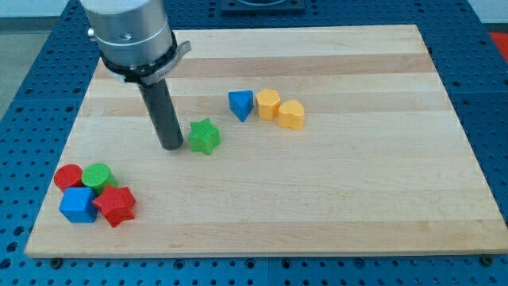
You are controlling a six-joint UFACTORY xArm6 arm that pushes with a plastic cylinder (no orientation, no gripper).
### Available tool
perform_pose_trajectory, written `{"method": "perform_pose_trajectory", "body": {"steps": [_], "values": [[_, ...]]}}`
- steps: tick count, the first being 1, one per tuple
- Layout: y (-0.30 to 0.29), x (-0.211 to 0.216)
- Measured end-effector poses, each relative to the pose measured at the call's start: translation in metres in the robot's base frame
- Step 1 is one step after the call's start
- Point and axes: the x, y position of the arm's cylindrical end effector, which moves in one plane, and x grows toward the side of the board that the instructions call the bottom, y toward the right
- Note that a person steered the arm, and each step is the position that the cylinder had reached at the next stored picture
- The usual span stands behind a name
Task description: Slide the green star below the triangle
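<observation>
The green star (204, 137) lies on the wooden board (357, 191), left of centre. The blue triangle (240, 104) sits up and to the right of it, a short gap away. My tip (172, 146) stands just left of the green star, close to its left side; whether it touches cannot be told. The dark rod rises from there to the arm's grey body at the view's top left.
Two yellow blocks, a hexagon-like one (268, 104) and a heart-like one (291, 115), sit right of the triangle. At the lower left cluster a red cylinder (68, 176), a green cylinder (98, 175), a blue cube (78, 205) and a red star (116, 206).
</observation>
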Motion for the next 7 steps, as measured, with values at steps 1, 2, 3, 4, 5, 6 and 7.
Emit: {"method": "perform_pose_trajectory", "body": {"steps": [1, 2, 3, 4, 5, 6, 7], "values": [[0.027, 0.003], [0.048, 0.003], [0.055, 0.001], [0.058, -0.005], [0.058, -0.018], [0.064, -0.018], [0.079, 0.002]]}}
